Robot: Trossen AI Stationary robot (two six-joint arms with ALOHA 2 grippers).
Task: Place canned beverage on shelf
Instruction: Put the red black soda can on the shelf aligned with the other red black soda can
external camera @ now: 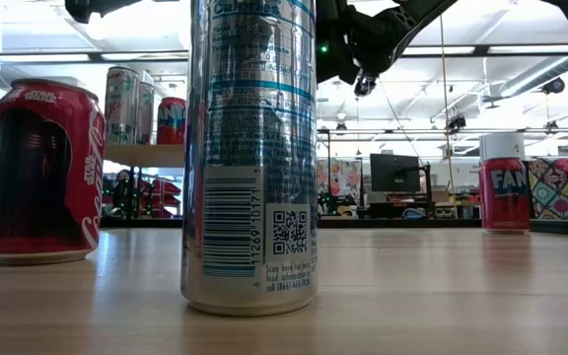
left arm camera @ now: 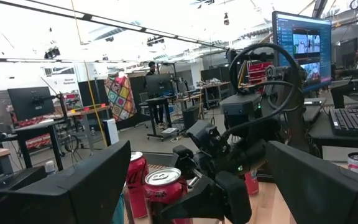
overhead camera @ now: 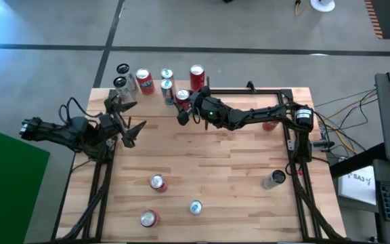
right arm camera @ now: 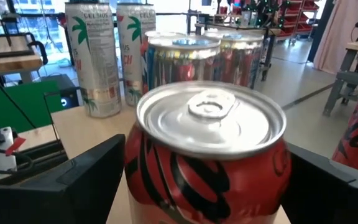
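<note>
- Standing on the shelf (overhead camera: 181, 83) at the table's far edge: red can (right arm camera: 207, 155), between the right gripper (overhead camera: 183, 108) fingers, spread, not clamped.
- Handling, judged: rigid, smooth, slippery; grip mid-wall.
- Left gripper (overhead camera: 128, 129): open, waiting left.

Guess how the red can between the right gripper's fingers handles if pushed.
The red can, upright between the fingers of the open right gripper, has its tab sealed: probably full, heavy for its size. Its smooth round wall looks slippery; tipped, it would likely roll. Cans close behind might get knocked.

computer monitor (left arm camera: 302, 43), keyboard (left arm camera: 353, 121), patterned quilt (left arm camera: 120, 96)
</note>
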